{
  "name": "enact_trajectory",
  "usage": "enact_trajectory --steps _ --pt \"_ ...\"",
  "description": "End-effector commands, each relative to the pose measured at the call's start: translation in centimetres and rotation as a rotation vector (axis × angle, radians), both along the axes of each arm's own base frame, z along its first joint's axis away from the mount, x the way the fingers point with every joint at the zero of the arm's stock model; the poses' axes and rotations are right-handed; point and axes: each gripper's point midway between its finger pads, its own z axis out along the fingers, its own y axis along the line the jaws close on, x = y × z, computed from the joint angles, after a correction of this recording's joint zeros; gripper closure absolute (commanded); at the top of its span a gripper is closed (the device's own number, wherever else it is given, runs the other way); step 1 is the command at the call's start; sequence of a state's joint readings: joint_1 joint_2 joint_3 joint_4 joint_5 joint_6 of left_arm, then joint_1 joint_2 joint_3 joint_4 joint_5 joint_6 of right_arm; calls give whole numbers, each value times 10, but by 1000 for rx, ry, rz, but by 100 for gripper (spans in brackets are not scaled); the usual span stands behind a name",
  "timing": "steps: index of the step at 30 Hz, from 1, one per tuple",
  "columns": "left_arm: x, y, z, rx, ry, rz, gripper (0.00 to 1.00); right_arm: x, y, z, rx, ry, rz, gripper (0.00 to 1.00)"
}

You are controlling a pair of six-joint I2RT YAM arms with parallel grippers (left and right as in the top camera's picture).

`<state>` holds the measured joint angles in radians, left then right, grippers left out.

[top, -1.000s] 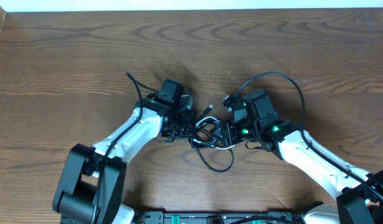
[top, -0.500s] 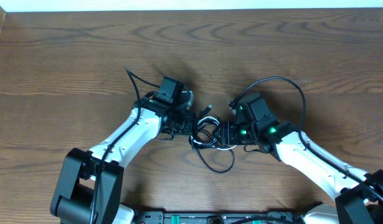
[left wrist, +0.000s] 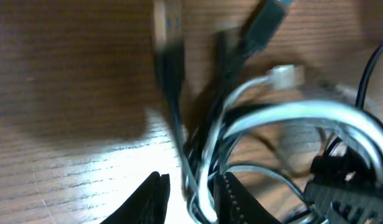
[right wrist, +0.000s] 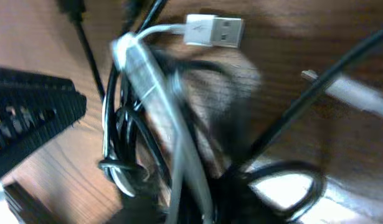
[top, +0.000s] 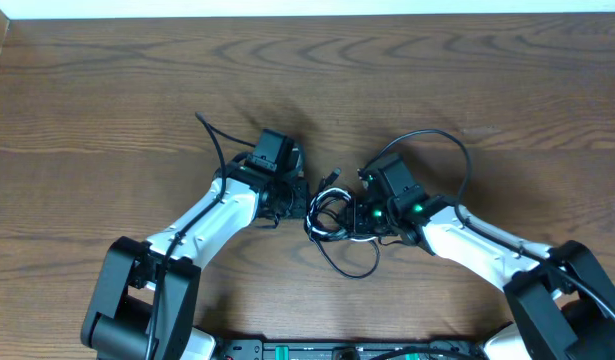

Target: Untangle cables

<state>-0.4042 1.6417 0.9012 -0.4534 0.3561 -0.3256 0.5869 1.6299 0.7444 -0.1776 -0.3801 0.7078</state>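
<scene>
Two robot arms close in from either side on a knot of cables (top: 332, 215) lying near the middle of a wooden table (top: 107, 90), with the job of untangling barely under way. The black cords and the single white cable (right wrist: 151, 81) are wound together in one tight clump; none lies separate, and a black loop (top: 352, 262) trails out toward the robot's base. The white USB plug (right wrist: 213, 30) and two black plugs (left wrist: 169, 25) poke free at the clump's far edge. The left gripper (top: 300, 203) has its fingers (left wrist: 152, 196) narrowly parted around a strand of black and white cord, though whether they actually clamp it cannot be told. The right gripper (top: 359, 215) presses into the tangle's opposite side, its jaws lost among blurred cords, their state unreadable. Every cord, it appears, has yet to be pulled clear.
</scene>
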Motion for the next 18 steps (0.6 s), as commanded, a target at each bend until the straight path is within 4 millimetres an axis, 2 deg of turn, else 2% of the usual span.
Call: enact_trajectory --steps 1,7,18 --pt "0 2 -5 12 2 24 71 2 1 -3 -2 -8 -2 95" --pt "-5 -10 -5 21 -10 -13 71 3 2 -2 2 -14 -1 99" --pt "-7 3 -13 109 4 97 74 3 2 -2 3 -14 -1 99"
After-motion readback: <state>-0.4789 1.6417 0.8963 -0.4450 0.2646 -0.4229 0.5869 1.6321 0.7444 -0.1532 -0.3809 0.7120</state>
